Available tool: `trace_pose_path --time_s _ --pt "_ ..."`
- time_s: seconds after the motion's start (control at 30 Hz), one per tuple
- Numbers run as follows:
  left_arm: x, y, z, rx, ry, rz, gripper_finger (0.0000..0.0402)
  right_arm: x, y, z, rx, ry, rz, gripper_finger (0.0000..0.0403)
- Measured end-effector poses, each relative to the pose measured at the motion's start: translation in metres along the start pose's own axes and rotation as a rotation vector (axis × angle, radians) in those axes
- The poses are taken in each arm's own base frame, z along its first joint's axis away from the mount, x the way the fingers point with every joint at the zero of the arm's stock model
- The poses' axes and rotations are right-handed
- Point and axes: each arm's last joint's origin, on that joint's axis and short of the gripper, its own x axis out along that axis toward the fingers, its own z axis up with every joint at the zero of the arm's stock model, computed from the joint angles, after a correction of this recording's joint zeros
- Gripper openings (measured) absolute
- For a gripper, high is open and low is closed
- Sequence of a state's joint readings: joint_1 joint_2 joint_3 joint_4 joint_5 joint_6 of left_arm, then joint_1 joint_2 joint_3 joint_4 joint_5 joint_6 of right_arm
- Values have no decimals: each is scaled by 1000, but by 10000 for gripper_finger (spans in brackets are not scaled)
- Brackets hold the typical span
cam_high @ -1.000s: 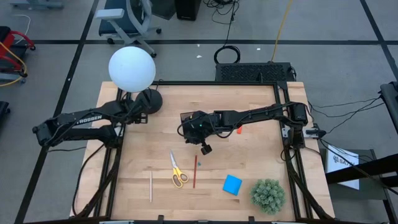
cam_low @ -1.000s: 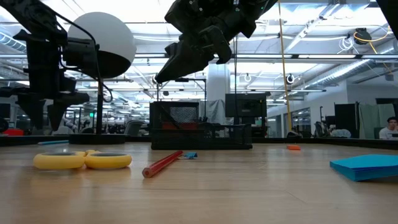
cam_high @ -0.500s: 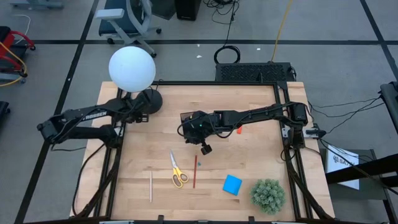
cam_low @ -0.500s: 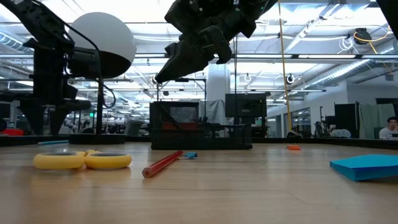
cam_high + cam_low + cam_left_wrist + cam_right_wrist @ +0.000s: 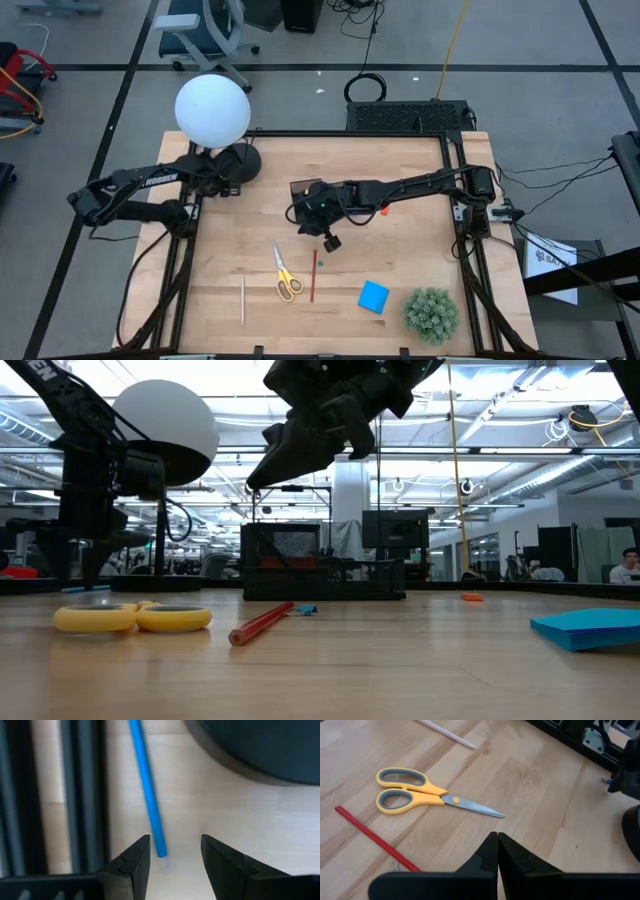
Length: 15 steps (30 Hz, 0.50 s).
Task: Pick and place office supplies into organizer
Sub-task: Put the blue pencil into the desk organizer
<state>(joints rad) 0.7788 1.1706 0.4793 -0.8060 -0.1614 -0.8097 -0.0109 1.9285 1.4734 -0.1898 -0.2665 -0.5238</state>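
Jaws on your left gripper (image 5: 172, 862) are part open and empty, with the blue pen (image 5: 147, 790) tip sitting right between them. Drop straight down and centre it before you squeeze. Right gripper (image 5: 497, 852) is pinched shut, empty, over the scissors (image 5: 427, 797).

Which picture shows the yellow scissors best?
The right wrist view: the yellow scissors lie whole and close, both handle loops and the blades plain. The high view shows the scissors whole but tiny, beside the red pencil. The low view shows only their yellow handles edge-on. The left wrist view shows none of them.
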Motion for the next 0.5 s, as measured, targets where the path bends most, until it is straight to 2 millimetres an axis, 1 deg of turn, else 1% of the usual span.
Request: trace_pose_path --time_s 0.1,0.5 --pt "1 1 3 -1 16 -33 170 1 2 1 -15 -1 3 0" --pt "1 6 4 -12 31 -10 170 1 2 1 -17 -2 4 0"
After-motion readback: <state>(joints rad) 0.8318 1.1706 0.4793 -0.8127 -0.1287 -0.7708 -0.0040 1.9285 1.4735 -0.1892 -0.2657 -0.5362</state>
